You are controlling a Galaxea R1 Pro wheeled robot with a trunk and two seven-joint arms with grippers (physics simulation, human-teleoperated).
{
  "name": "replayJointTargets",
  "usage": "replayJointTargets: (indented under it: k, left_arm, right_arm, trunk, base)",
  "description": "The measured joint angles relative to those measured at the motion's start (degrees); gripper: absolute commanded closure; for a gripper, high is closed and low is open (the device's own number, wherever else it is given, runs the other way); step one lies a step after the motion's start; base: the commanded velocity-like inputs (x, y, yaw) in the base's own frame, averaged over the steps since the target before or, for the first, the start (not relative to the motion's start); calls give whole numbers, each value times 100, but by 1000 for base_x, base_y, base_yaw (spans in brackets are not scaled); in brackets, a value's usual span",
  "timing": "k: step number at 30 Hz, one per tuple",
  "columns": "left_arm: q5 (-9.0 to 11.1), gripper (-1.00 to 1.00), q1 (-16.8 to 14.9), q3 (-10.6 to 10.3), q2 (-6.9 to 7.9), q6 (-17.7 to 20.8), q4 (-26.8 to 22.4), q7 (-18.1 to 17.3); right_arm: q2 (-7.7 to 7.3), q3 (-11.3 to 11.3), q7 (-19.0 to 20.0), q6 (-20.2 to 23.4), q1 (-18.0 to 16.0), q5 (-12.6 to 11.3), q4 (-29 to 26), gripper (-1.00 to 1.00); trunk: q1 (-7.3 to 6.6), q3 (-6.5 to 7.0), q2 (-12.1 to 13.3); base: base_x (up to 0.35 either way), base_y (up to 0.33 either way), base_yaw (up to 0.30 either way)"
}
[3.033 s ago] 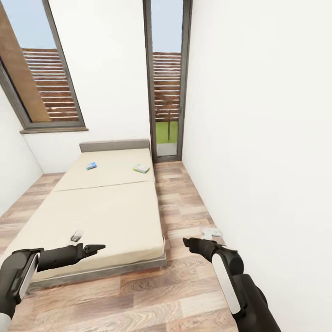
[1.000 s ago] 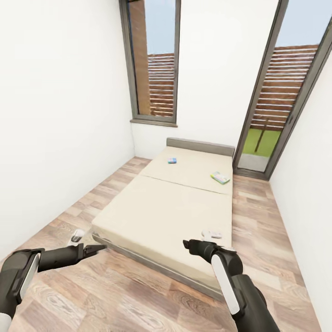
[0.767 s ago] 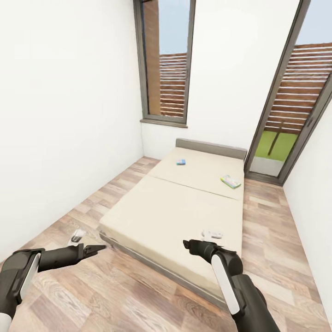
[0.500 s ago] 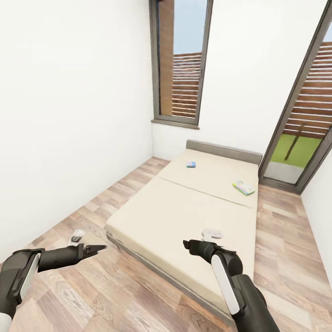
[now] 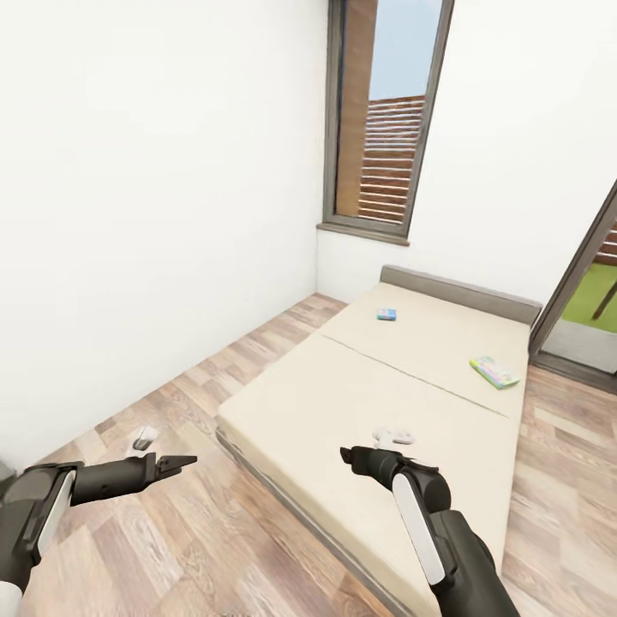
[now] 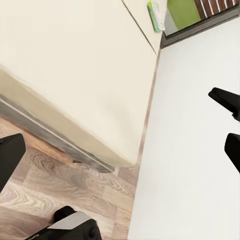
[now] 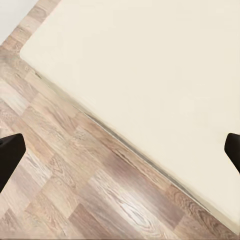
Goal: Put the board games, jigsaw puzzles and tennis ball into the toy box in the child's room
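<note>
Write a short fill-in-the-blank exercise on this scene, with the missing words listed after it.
1. The two flat game boxes, the small blue box and the green box, lie on the ____.
2. Of the two, the one nearer the grey headboard is the ____ one.
3. The floor around the bed is made of ____ planks.
4. Neither the left gripper nor the right gripper holds ____.

Missing words: bed; blue; wood; anything
</note>
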Motion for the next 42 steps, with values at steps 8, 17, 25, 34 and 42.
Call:
replayJointTargets:
  k: [8,17,25,34,42]
  left_arm:
    - [8,-100,0,5,-1,1,2,-27]
    - [10,-100,-1,-2,-1,3,2,-51]
    - [9,-100,0,5,-6,8,4,-40]
    - [10,-100,0,6,-23,2,2,-35]
    - [14,-100,-1,-7,-27,1,2,-35]
  right_arm:
    - [7,-1,0,-2,0,1,67,-100]
    - [5,1,0,-1,0,1,78,-100]
    - [-1,2,0,7,0,1,78,-100]
    - [-1,-2,0,8,0,4,78,-100]
    - [-1,-1,0,8,0,6,78,-100]
  trunk:
    - [0,0,0]
    - [2,0,0]
    - [0,0,0]
    - [0,0,0]
    - [2,0,0]
  base:
    - [7,-137,292]
    - [-153,-12,292]
    - [-47,-1,291]
    - [-3,0,291]
    - [-98,0,291]
